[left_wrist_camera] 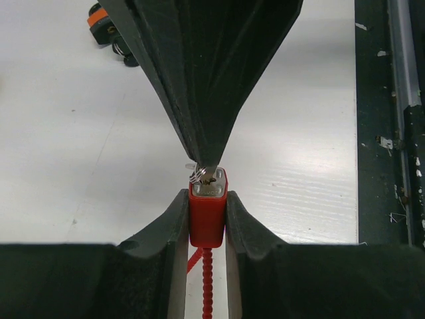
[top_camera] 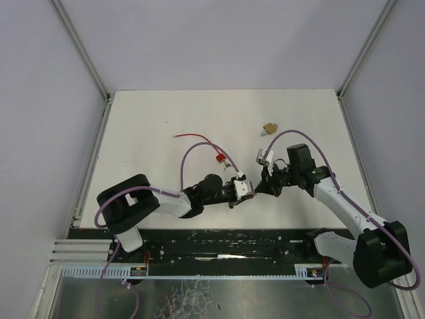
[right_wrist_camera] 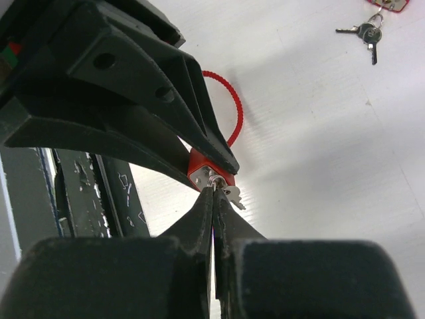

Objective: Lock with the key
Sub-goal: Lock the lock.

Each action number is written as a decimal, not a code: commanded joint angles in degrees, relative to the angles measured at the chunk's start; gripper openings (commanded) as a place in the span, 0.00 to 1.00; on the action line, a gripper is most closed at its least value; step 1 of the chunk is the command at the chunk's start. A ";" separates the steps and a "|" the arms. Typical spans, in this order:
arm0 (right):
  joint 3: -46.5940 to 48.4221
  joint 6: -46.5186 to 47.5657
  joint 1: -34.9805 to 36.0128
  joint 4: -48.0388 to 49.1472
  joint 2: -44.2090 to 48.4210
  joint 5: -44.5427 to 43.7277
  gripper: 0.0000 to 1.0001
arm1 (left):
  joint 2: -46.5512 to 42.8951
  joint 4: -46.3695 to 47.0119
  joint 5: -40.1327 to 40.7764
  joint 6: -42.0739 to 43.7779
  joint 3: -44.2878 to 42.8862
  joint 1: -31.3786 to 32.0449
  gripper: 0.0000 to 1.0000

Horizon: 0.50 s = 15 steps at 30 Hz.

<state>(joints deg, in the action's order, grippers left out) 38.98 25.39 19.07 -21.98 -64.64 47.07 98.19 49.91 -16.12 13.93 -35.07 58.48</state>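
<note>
Where the two arms meet over the white table (top_camera: 153, 113), the top view gives only a dark knot. The left gripper (top_camera: 244, 188) and right gripper (top_camera: 267, 187) sit tip to tip, and what lies between them is too small to tell. That view does show the strays well beyond both sets of jaws: a second red padlock (top_camera: 219, 157) trailing its own cable, and a brass padlock (top_camera: 269, 127) farther out.

The left wrist view settles the hold. The left jaws are parted just to the width of the red lock (left_wrist_camera: 208, 216) and clamp it on both flanks, its keyway face pointing out past the fingertips. A ribbed red cable (left_wrist_camera: 207, 292) runs back from the lock between the fingers. The right gripper's fingers come in from the opposite side, their tips at the keyway.

Only the right wrist view shows the cable arcing in a loop behind the left fingers. The right jaws are pressed nearly together, a hairline slit between them. They pinch the key (right_wrist_camera: 229, 194) right at the lock's face. How deep the blade sits cannot be told.
</note>
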 commanded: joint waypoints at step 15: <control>-4.48 77.96 1.49 -23.54 8.95 8.13 0.00 | 0.34 -15.60 -26.51 0.78 -7.39 -4.52 0.00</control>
<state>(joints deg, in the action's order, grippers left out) 33.71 83.70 20.25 -35.79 -56.25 54.35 98.24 39.68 -36.18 13.54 -39.22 54.81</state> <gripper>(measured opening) 0.009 0.185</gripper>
